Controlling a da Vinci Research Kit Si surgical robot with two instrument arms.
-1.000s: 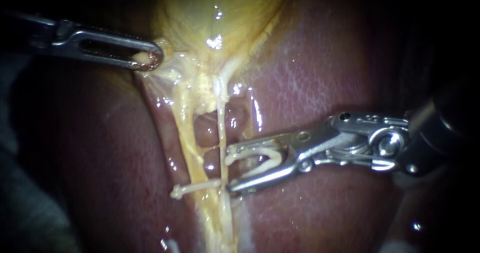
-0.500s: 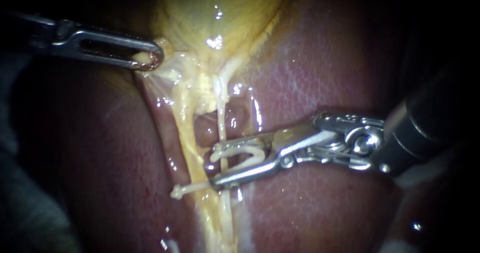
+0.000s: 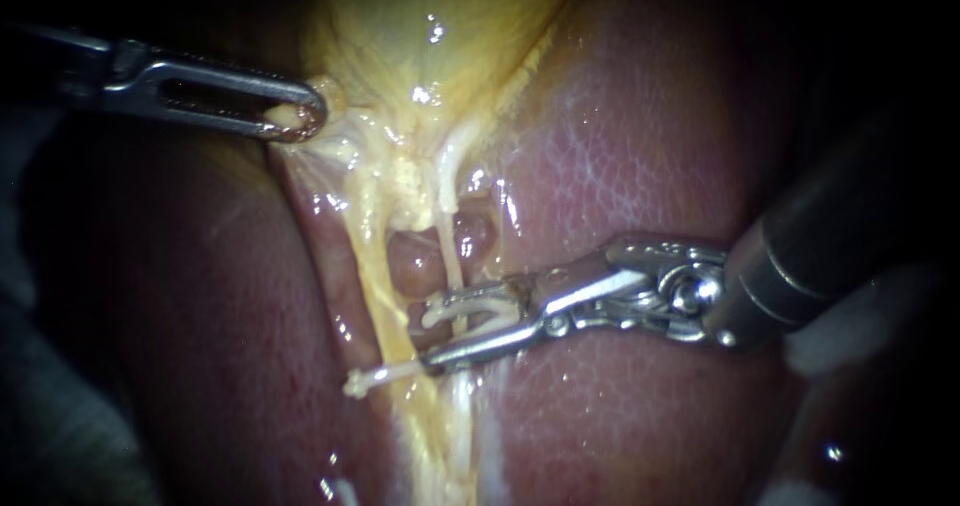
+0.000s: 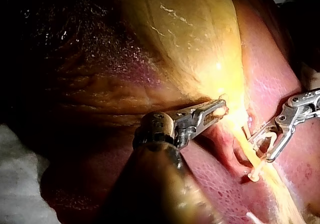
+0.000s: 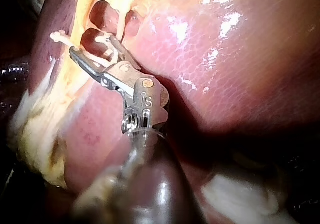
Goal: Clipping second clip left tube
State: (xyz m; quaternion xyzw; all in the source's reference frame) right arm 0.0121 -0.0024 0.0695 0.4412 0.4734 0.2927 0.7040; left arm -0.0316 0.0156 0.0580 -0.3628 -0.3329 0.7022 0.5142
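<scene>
Left instrument (image 3: 290, 118) at ten o'clock, jaws clamped on gallbladder (image 3: 420, 36) tissue. Right instrument (image 3: 437, 328), centre, jaws holding a white clip (image 3: 478, 310) astride a thin tube (image 3: 443, 246); fastened clip (image 3: 380, 374) at seven o'clock.

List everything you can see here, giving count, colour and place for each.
gallbladder: one, yellow, above the tubes
liver: one, red-pink, beneath everything
tubes: two, pale yellow, running down from the gallbladder
closed clip: one, white, on the tubes just below the right instrument's jaws
open clip: one, white, seated in the right instrument's jaws
padding: one patch, white, beside the liver
left instrument: one, metal, jaws shut on the gallbladder's lower edge
right instrument: one, metal, jaws holding the open clip, apparently astride the thinner tube
</scene>
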